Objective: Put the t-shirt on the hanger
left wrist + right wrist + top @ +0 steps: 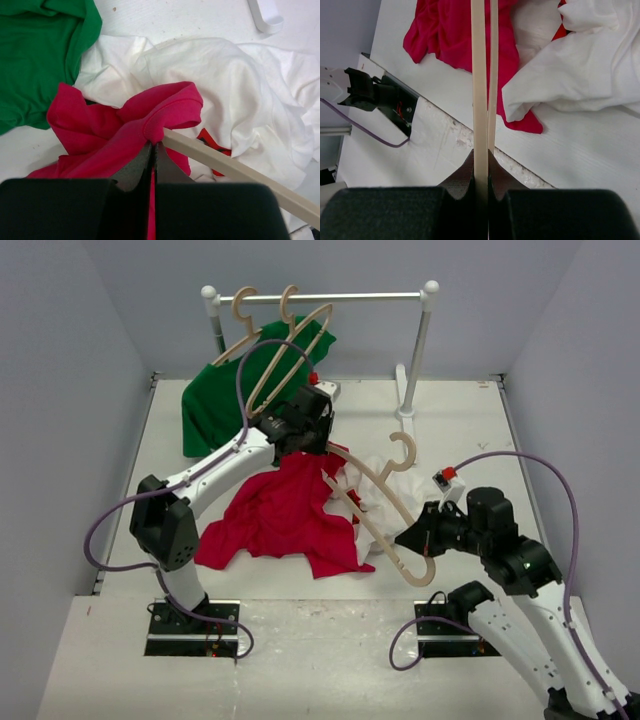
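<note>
Near the middle of the table, our left gripper is pinched tight on a fold of the red t-shirt, holding that bunched edge right against one arm of the wooden hanger. From the left wrist view we see its fingers closed with red cloth between them. The fold is draped over the end of the pale wood. The rest of the t-shirt lies crumpled on the table toward the near left side, short of the near edge.

Our right gripper is clamped on the hanger's other end, toward the near right side. In the right wrist view we see two pale bars running straight out from between its closed fingers. The hanger is tilted, with its hook toward the far edge, and it crosses a white garment that lies touching the red one.

A green garment hangs toward the far left corner, from a clothes rack that stands along the far edge. Two more hangers are hooked on its bar.
</note>
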`<control>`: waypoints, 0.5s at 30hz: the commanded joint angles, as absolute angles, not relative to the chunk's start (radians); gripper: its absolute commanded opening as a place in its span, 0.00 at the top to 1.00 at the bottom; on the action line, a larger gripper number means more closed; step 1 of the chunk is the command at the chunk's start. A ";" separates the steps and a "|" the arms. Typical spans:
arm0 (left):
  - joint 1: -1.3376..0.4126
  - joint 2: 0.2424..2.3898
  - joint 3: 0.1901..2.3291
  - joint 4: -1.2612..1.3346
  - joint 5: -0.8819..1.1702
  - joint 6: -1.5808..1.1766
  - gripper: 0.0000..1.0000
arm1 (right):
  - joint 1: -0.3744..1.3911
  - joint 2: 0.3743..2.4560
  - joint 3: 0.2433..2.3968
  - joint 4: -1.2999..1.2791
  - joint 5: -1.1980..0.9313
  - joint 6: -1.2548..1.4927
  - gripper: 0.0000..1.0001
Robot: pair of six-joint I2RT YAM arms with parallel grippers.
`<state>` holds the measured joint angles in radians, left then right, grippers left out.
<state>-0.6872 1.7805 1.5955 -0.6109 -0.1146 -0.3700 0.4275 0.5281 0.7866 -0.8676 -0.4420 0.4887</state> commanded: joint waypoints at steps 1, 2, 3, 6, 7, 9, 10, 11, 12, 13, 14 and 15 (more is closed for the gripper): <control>-0.688 1.649 1.572 -0.545 -0.055 -0.414 1.00 | 0.451 0.585 0.790 -0.681 -0.440 0.551 1.00; -0.691 1.631 1.565 -0.544 -0.055 -0.416 1.00 | 0.451 0.589 0.792 -0.661 -0.419 0.565 1.00; -0.693 1.603 1.556 -0.543 -0.055 -0.419 1.00 | 0.451 0.593 0.795 -0.639 -0.406 0.577 1.00; -0.696 1.530 1.524 -0.538 -0.043 -0.422 1.00 | 0.451 0.620 0.808 -0.524 -0.376 0.649 1.00; -0.697 1.519 1.522 -0.542 -0.036 -0.420 1.00 | 0.454 0.630 0.814 -0.502 -0.359 0.669 1.00; -0.699 1.481 1.527 -0.545 -0.021 -0.415 1.00 | 0.462 0.645 0.821 -0.448 -0.347 0.685 1.00; -0.701 1.466 1.541 -0.545 -0.007 -0.410 1.00 | 0.468 0.661 0.833 -0.437 -0.341 0.690 1.00; -0.705 1.451 1.555 -0.545 0.014 -0.399 1.00 | 0.481 0.692 0.844 -0.428 -0.355 0.688 1.00; -0.708 1.439 1.580 -0.550 0.041 -0.385 1.00 | 0.497 0.731 0.859 -0.423 -0.384 0.675 1.00; -0.710 1.437 1.620 -0.565 0.060 -0.377 1.00 | 0.511 0.769 0.880 -0.419 -0.430 0.657 1.00; -0.709 1.440 1.649 -0.582 0.065 -0.368 1.00 | 0.525 0.812 0.883 -0.405 -0.499 0.648 1.00; -0.710 1.443 1.686 -0.608 0.067 -0.353 1.00 | 0.551 0.831 0.879 -0.375 -0.518 0.643 1.00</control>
